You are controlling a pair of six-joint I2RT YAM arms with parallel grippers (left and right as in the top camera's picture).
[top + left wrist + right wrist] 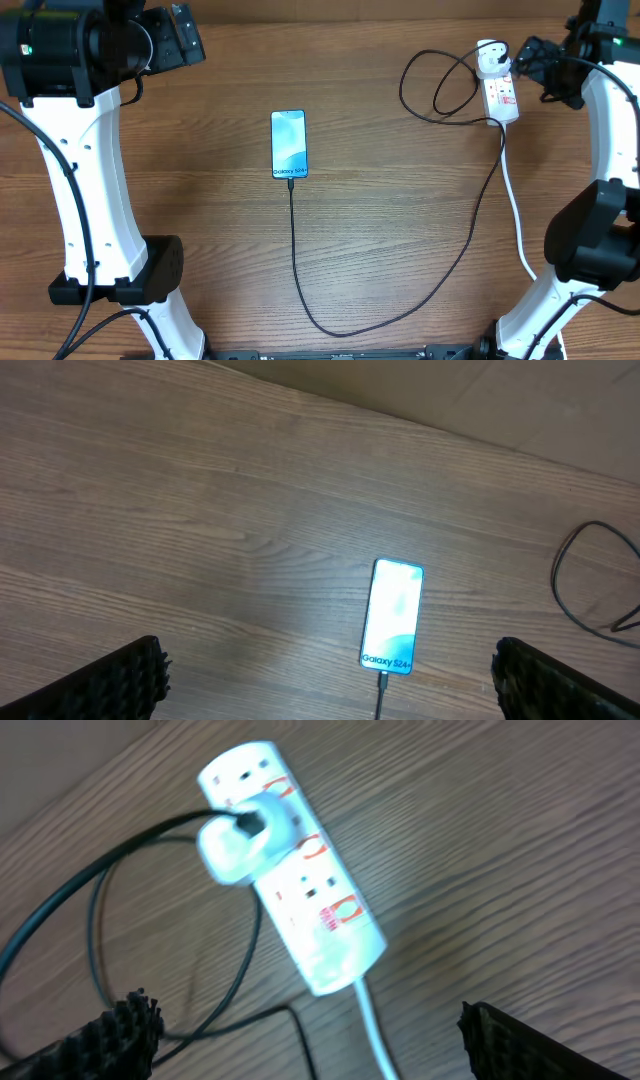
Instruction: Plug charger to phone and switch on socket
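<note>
The phone (289, 143) lies flat mid-table with its teal screen lit; it also shows in the left wrist view (393, 615). The charger's black cable (294, 260) has its connector tip in the phone's bottom edge (381, 682). The cable loops round to the round white adapter (489, 61), which is plugged into the socket strip (503, 100). In the right wrist view the strip (315, 910) carries the adapter (235, 845). My left gripper (180, 38) is open and empty, high at the far left (330, 690). My right gripper (538, 66) is open and empty, just right of the strip (320, 1045).
The strip's white cord (515, 200) runs down the right side towards the right arm's base (590, 240). The black cable makes a loose loop (435, 85) left of the strip. The left arm's base (120, 270) stands at the front left.
</note>
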